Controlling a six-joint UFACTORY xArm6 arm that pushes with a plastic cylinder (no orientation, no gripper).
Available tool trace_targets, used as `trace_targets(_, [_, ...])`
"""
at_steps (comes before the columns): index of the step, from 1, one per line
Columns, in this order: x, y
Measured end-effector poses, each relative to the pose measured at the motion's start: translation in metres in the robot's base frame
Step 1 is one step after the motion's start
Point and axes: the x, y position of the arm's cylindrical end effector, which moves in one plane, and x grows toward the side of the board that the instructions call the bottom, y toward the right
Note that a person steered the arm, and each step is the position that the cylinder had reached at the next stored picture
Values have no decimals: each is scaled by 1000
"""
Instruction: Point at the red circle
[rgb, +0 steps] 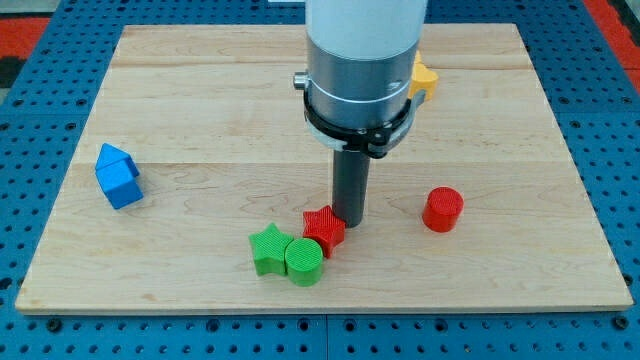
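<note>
- Near the middle of the wooden board (200, 120), my tip (349, 222) stands on the surface, touching or just beside the far right edge of the red star (323, 229); you cannot tell from this angle whether it truly presses on it.
- You have no jaws to read here: the end effector is a plain straight rod, holding nothing, with its lower end down at board height.
- Look to the right of my tip for the red circle (442, 209), the task's block. It stands upright and alone, apart from my tip and from every other block, with bare wood between.
- Judge the pointing as not yet done: my tip sits by the star, not by the circle, so a slide to the right is what you would call for.
- Note the cluster on the near side: the green star (267, 249) and the green circle (304, 261) touch each other, and the red star leans against the green circle's far side. Moving away to the right should leave this group undisturbed.
- Far behind the arm's body, a yellow block (425, 79) shows only partly, so its shape is unclear.
- At the left side, the two touching blue blocks lie well apart from the rest and play no part.
</note>
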Motion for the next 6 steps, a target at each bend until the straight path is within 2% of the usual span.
trace_targets(1, [-9, 0])
trace_targets(2, [-19, 26])
trace_targets(3, [-50, 40])
trace_targets(4, [-75, 94])
trace_targets(5, [-48, 145])
trace_targets(6, [-3, 145])
